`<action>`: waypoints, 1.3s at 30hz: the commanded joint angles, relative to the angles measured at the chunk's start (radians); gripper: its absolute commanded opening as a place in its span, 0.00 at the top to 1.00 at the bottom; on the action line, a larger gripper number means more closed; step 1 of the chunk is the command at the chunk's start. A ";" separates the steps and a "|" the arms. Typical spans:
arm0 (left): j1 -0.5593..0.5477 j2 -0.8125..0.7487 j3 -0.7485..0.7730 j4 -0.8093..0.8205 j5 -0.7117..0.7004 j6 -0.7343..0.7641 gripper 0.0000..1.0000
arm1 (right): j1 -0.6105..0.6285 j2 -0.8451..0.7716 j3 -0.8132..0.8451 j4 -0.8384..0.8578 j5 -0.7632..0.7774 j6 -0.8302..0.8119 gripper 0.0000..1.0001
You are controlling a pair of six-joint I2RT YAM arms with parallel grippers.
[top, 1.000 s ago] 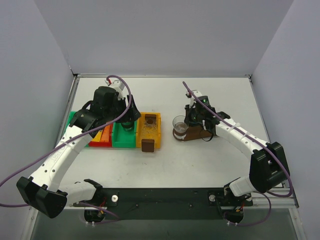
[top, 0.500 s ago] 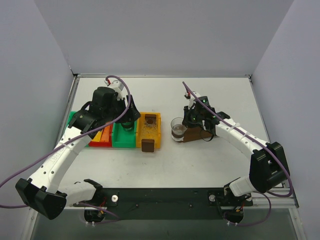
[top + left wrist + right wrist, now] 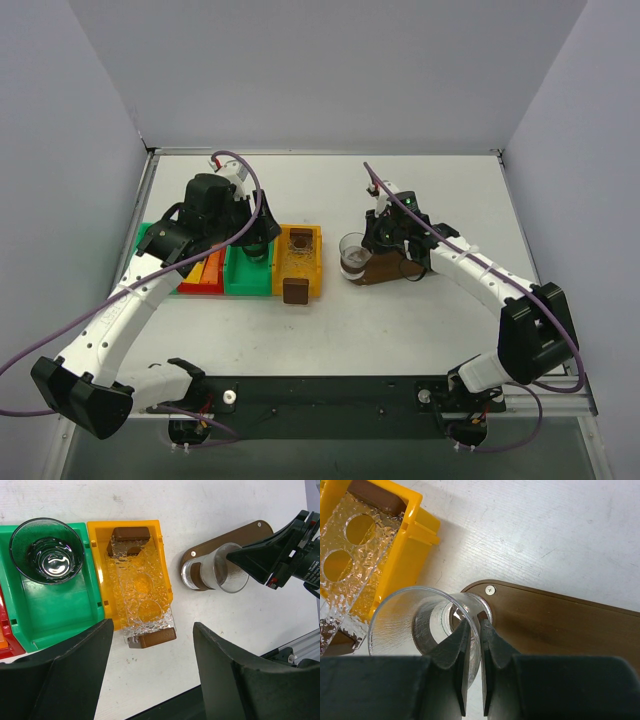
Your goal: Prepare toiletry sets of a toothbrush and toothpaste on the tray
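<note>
The dark-brown tray [image 3: 398,268] lies right of centre; it also shows in the left wrist view [image 3: 247,534] and the right wrist view [image 3: 560,625]. My right gripper [image 3: 373,240] [image 3: 473,625] is shut on the rim of a clear glass cup [image 3: 352,256] [image 3: 402,617], one finger inside and one outside. The cup is tilted, its base at the tray's left end [image 3: 200,575]. My left gripper [image 3: 257,243] [image 3: 152,675] is open and empty, high above the bins. Orange and yellow tubes [image 3: 206,268] lie in the red bin. No toothbrush is in view.
A row of bins stands at the left: a red bin [image 3: 200,287], a green bin [image 3: 60,615] holding a second glass [image 3: 46,550], and a yellow bin [image 3: 164,555] holding a clear textured rack [image 3: 140,597] with brown ends. White walls enclose the table.
My right gripper has shifted the cup a little to the left and tilted it at the tray's left end. The left arm has barely moved.
</note>
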 commanded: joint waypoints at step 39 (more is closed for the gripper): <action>0.008 -0.017 -0.006 0.052 0.014 0.009 0.25 | -0.033 -0.164 0.064 -0.019 -0.004 0.021 0.42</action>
